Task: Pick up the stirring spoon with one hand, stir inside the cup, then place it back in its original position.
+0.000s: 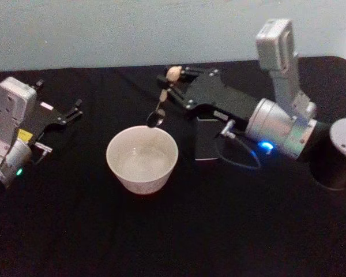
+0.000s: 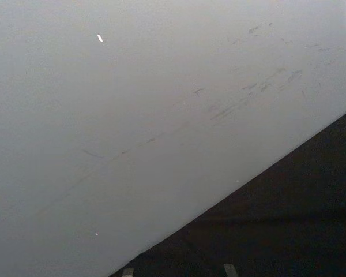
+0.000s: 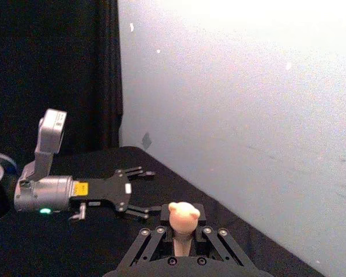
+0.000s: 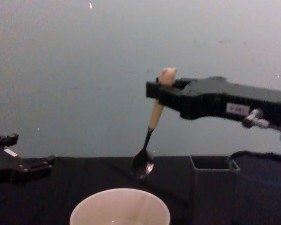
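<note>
While gripped below its knob by the right end effector (image 1: 168,85), spoon (image 1: 161,105) hangs above cup (image 1: 139,183) far rim.
Left end effector (image 1: 75,109) idle, fingers spread wide; its yellow label (image 1: 25,135) illegible.

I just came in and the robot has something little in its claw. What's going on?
The right gripper is pinching the stirring spoon just below its little rounded top, so the spoon hangs bowl-down in the air. It is out of the dark square holder and sits just above the far edge of the white cup, not inside it, so no stirring is happening right now. The left gripper rests open at the left side of the table.
</note>
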`<control>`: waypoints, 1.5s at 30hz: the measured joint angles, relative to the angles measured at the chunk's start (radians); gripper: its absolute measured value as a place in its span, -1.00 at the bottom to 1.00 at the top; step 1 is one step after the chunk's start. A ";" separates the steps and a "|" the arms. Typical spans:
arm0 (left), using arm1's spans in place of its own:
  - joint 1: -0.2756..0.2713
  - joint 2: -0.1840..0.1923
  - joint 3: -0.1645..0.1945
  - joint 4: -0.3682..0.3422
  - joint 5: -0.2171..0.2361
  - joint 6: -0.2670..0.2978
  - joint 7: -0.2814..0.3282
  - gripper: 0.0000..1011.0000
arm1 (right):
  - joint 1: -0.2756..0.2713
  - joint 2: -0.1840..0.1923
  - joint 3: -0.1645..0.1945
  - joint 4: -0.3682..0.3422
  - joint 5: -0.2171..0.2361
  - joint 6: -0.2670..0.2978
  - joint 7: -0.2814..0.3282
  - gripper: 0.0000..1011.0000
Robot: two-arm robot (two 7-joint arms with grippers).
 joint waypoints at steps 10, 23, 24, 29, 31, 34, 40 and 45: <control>0.000 0.000 0.000 0.000 0.000 0.000 0.000 0.98 | -0.030 0.054 0.067 -0.071 0.039 0.011 -0.047 -0.61; 0.000 0.000 0.000 0.000 0.000 0.000 0.000 0.98 | -0.089 0.119 0.142 -0.149 0.057 0.029 -0.097 -0.61; 0.000 0.000 0.000 0.000 0.000 0.000 0.000 0.98 | -0.093 0.123 0.145 -0.152 0.056 0.032 -0.100 -0.61; 0.000 0.000 0.000 0.000 0.000 0.000 0.000 0.98 | -0.107 0.139 0.154 -0.156 0.044 0.050 -0.109 -0.61; 0.000 0.000 0.000 0.000 0.000 0.000 0.000 0.98 | -0.113 0.143 0.155 -0.155 0.039 0.056 -0.112 -0.61; 0.000 0.000 0.000 0.000 0.000 0.000 0.000 0.98 | -0.117 0.144 0.155 -0.149 0.032 0.063 -0.116 -0.61; 0.000 0.000 0.000 0.000 0.000 0.000 0.000 0.98 | -0.117 0.131 0.146 -0.122 0.018 0.067 -0.117 -0.61; 0.000 0.000 0.000 0.000 0.000 0.000 0.000 0.98 | -0.109 0.119 0.131 -0.091 0.005 0.076 -0.117 -0.61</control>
